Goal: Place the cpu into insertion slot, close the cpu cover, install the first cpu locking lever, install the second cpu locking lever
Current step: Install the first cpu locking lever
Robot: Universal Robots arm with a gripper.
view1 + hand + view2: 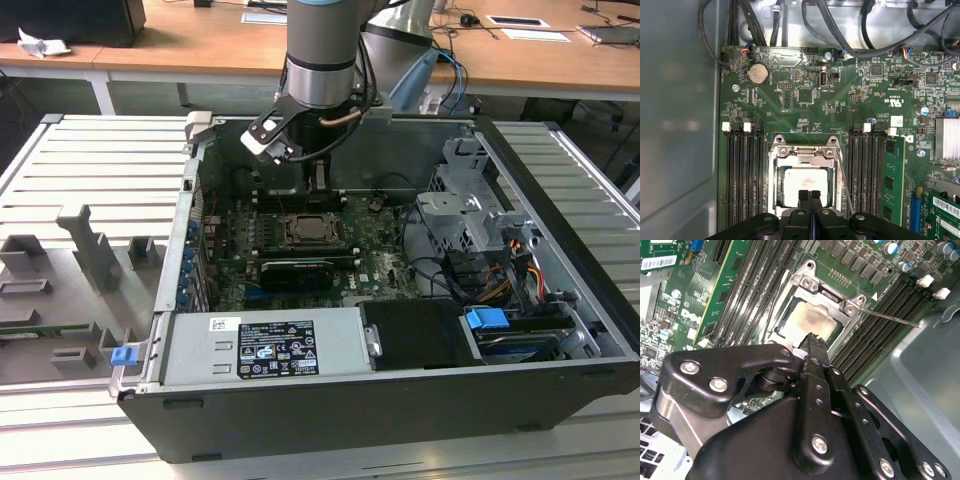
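Note:
The cpu lies flat in the insertion slot, its pale metal top showing through the window of the cpu cover. The cover is folded down over the chip. A thin lever rod sticks out from a socket corner across the memory slots; in the first wrist view this lever runs along the socket's side. My gripper is shut and empty, its tip just above the chip's edge. In the exterior view the gripper hangs over the socket inside the open case.
Black memory slots flank the socket, with one green module fitted. Cables cross the far board edge near a coin battery. A drive cage, power supply and case walls hem in the board.

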